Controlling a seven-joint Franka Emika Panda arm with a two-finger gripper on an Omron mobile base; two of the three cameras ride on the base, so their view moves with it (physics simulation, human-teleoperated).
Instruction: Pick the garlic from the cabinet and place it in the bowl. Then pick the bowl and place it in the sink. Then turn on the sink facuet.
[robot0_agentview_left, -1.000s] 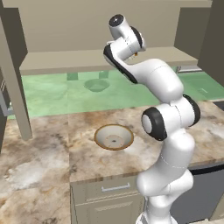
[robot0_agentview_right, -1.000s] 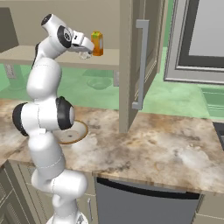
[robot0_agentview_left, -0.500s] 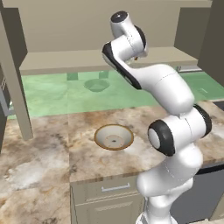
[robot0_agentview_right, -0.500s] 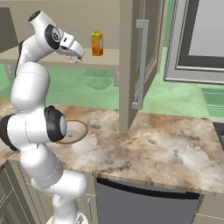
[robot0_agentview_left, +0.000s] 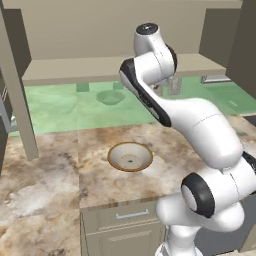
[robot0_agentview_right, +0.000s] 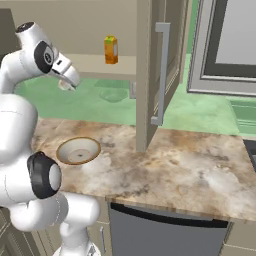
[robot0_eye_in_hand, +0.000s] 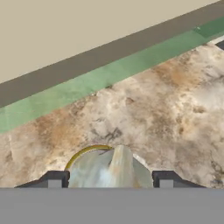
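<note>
No readable text, label or number on any surface

arm raised, bent | gripper (robot0_agentview_right: 68, 84) tilted down | clamped on garlic (robot0_eye_in_hand: 111, 169)

bowl (robot0_agentview_left: 130, 157) on counter (robot0_agentview_left: 50, 170) | cabinet (robot0_agentview_left: 100, 68) shelf behind arm (robot0_agentview_left: 195, 120)

The gripper (robot0_agentview_right: 67, 84) hangs in front of the cabinet (robot0_agentview_right: 90, 62) shelf, with the garlic (robot0_eye_in_hand: 111, 169) between its fingertips. The bowl (robot0_agentview_right: 78, 150) sits on the counter (robot0_agentview_right: 175, 165) well below it, slightly to its right in the right base view. The carton (robot0_agentview_right: 111, 49) stands on the shelf, behind and right of the gripper.
</note>
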